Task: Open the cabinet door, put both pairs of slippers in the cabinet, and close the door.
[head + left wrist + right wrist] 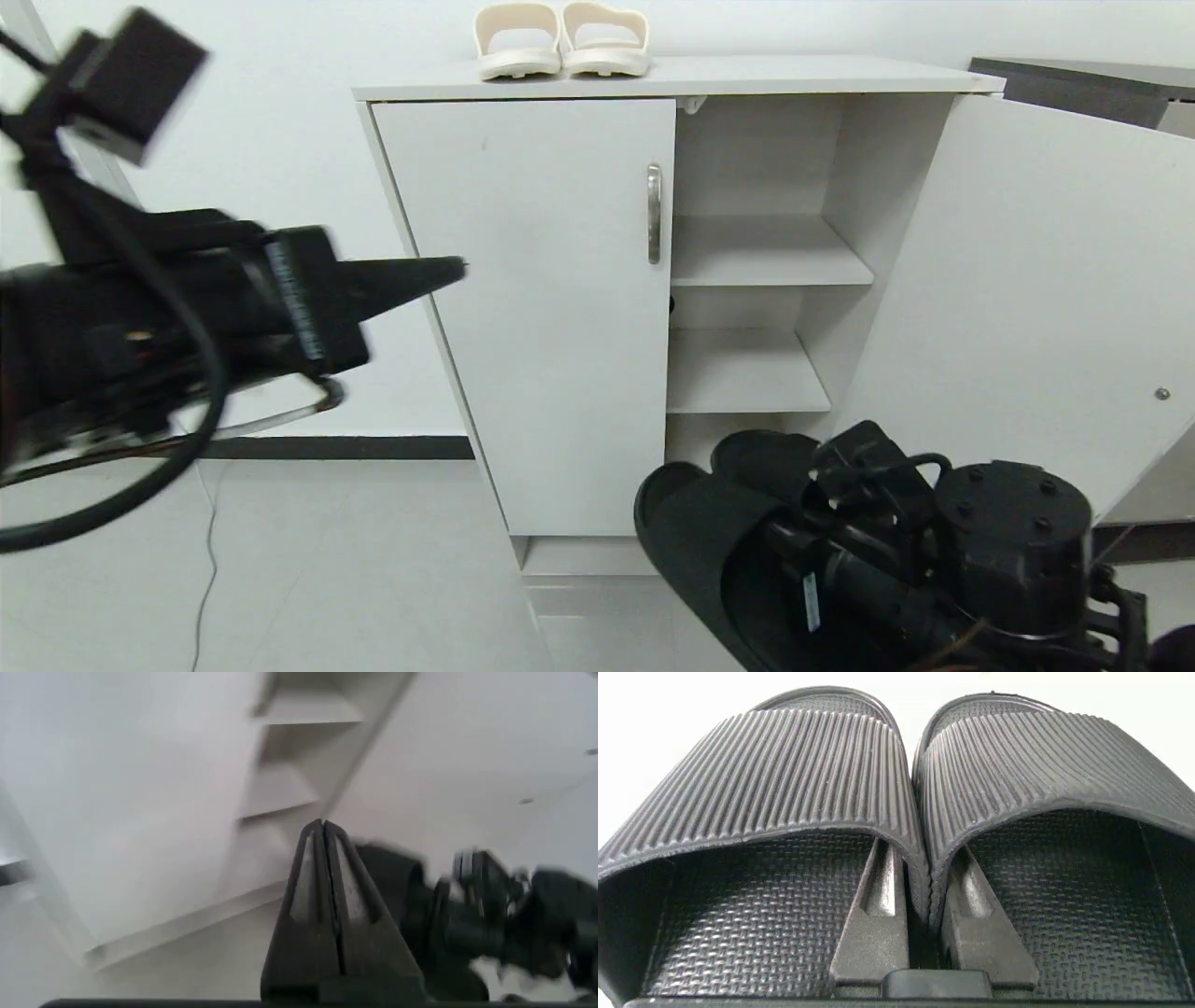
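A white cabinet (523, 317) stands ahead, its right door (1036, 299) swung open onto bare shelves (756, 257), its left door shut. A cream pair of slippers (560, 42) rests on the cabinet top. My right gripper (920, 924) is shut on a black pair of slippers (719, 541), its fingers pinching the two inner walls together, low in front of the open compartment. My left gripper (448, 271) is raised to the left of the cabinet, shut with nothing in it; its joined fingers (322, 896) point toward the shelves.
A silver handle (653, 215) runs down the shut left door. Grey tiled floor (355, 560) spreads in front, with a thin cable on it at the left. A dark grey unit (1092, 89) stands behind the open door at the right.
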Available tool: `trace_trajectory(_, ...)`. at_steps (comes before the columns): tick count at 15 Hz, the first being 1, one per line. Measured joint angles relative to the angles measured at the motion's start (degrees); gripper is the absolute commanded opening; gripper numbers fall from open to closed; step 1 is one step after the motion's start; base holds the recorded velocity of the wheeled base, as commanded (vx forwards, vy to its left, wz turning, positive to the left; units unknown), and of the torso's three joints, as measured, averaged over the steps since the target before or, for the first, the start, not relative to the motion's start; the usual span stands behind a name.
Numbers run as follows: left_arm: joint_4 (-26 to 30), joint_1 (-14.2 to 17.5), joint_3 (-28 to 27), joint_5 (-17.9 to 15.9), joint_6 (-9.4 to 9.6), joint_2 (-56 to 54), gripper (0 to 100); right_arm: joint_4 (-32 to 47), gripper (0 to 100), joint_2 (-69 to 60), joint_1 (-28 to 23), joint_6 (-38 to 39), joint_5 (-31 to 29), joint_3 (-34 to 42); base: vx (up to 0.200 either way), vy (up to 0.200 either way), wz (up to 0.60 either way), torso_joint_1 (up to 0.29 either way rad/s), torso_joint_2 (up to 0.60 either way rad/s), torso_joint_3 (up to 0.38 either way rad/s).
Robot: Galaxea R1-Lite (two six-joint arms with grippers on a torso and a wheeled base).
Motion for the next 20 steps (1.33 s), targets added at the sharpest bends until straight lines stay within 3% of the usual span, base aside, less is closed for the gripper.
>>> trace_trajectory(2, 6.11, 4.63, 2.95, 4.05, 2.66, -9.31, 0, -0.44, 0, 4.51, -2.71, 0.71, -8.06, -4.51, 0.000, 0.000, 0.00, 0.000, 0.00, 0.000)
trace_trajectory(3, 8.33, 9.64, 5.16, 5.69, 3.91, -14.30, 0, -1.21, 0, 6.22, -3.84, 0.82, -9.23, -5.97, 0.000, 0.000, 0.00, 0.000, 0.00, 0.000)
trace_trajectory(6, 11.72, 24.39, 15.36, 11.56, 7.89, -30.49, 0, -1.62, 0, 8.37, -4.63, 0.71, -9.53, -7.17, 0.000, 0.000, 0.00, 0.000, 0.00, 0.000)
trace_trajectory(9, 13.13, 32.63, 28.21, 14.15, 11.14, -45.70, 0, -1.67, 0, 8.97, -4.28, 0.73, -9.51, -7.11, 0.000, 0.000, 0.00, 0.000, 0.00, 0.000)
trace_trajectory(12, 13.43, 35.07, 39.36, 14.29, 12.26, -56.72, 0, -1.82, 0, 9.14, -3.40, 0.74, -9.56, -6.50, 0.000, 0.000, 0.00, 0.000, 0.00, 0.000)
trace_trajectory(15, 12.84, 35.44, 46.48, 14.29, 12.46, -63.95, 0, -1.87, 0, 9.29, -2.77, 0.74, -9.48, -6.28, 0.000, 0.000, 0.00, 0.000, 0.00, 0.000)
trace_trajectory(17, 9.34, 35.27, 51.01, 13.57, 12.90, -66.38, 0, -1.87, 0, 9.40, -2.60, 0.74, -9.45, -6.22, 0.000, 0.000, 0.00, 0.000, 0.00, 0.000)
trace_trajectory(18, 7.31, 35.16, 53.04, 10.57, 13.10, -67.10, 0, -1.82, 0, 9.45, -2.55, 0.73, -9.40, -6.22, 0.000, 0.000, 0.00, 0.000, 0.00, 0.000)
trace_trajectory(20, 8.70, 35.10, 54.55, 2.66, 13.10, -67.83, 0, -1.79, 0, 9.56, -2.55, 0.55, -9.34, -6.03, 0.000, 0.000, 0.00, 0.000, 0.00, 0.000)
